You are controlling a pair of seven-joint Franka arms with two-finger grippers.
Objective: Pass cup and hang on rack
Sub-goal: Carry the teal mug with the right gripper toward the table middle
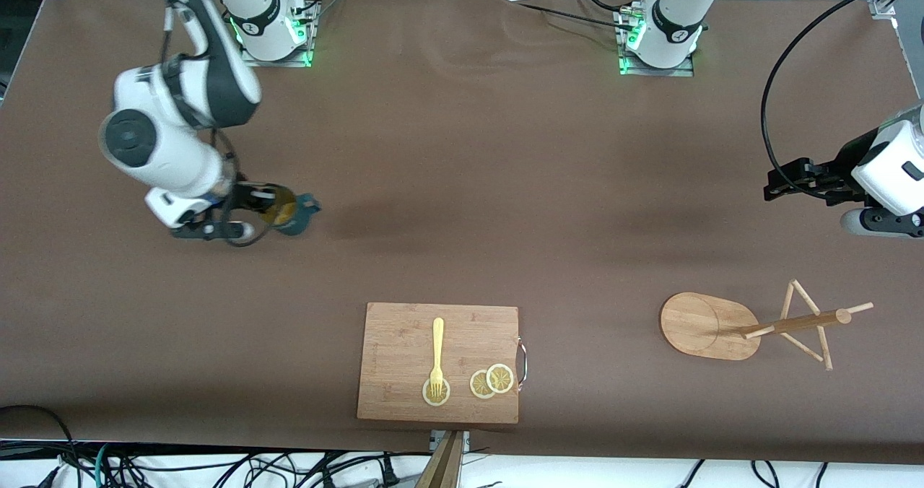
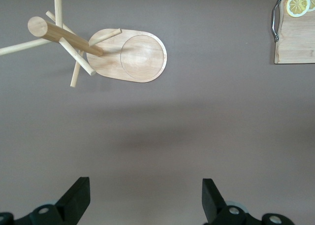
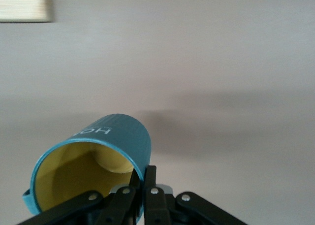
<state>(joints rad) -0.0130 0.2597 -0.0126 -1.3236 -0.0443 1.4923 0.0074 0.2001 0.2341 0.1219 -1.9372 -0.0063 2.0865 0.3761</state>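
The cup point(image 1: 289, 214) is a dark teal ribbed mug with a yellow inside. My right gripper point(image 1: 268, 212) is shut on its rim and holds it tilted above the table at the right arm's end. In the right wrist view the cup point(image 3: 106, 146) shows pale lettering, and my right gripper point(image 3: 146, 178) pinches the wall with one finger inside and one outside. The rack point(image 1: 751, 325), a light wooden mug tree, stands near the left arm's end; it also shows in the left wrist view point(image 2: 125, 55). My left gripper point(image 2: 145, 198) is open and empty, above the table farther from the front camera than the rack.
A bamboo cutting board point(image 1: 390, 343) lies near the front edge of the table, with a yellow fork point(image 1: 437, 354) and lemon slices point(image 1: 491, 381) on it. Its metal handle point(image 1: 522, 362) faces the rack. A black cable point(image 1: 776, 84) loops near the left arm.
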